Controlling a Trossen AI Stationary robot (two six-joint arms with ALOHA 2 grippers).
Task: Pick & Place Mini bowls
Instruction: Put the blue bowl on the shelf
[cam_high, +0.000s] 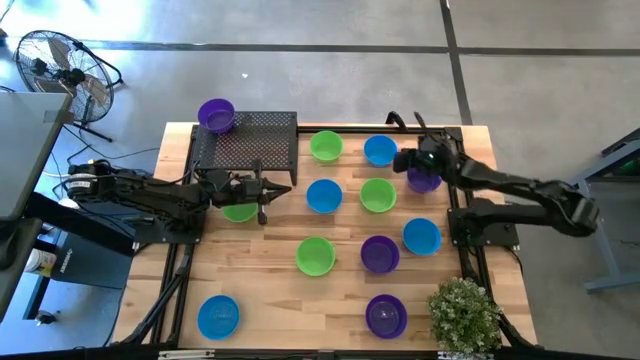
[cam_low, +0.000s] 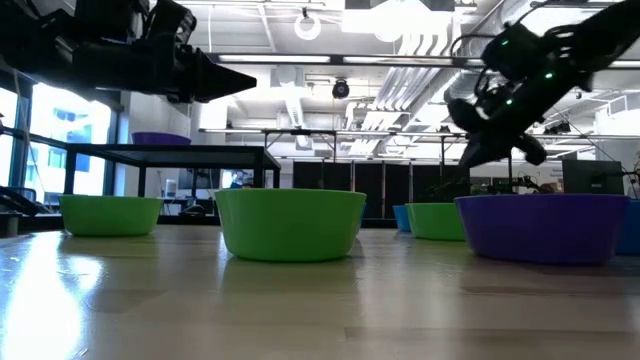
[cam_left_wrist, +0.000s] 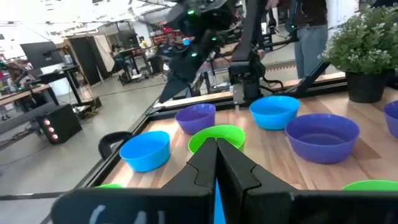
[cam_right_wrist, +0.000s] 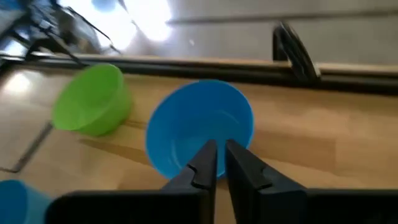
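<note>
From above, the mini bowls (cam_high: 323, 196) lay scattered over the desk (cam_high: 270, 285); the left pincer (cam_high: 265, 188) hovered shut and empty beside the rack (cam_high: 245, 150). In its wrist view, the right pincer (cam_right_wrist: 217, 155) stood slightly parted over a blue bowl (cam_right_wrist: 199, 124), holding nothing.

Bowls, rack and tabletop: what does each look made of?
Bowls, e.g. the green one: probably plastic, glossy, with an even bright colour and soft highlights. Rack: likely metal, matt black, with a fine see-through mesh top. Tabletop: wood, pale planks with visible grain and seams, slightly shiny in the low view.
</note>
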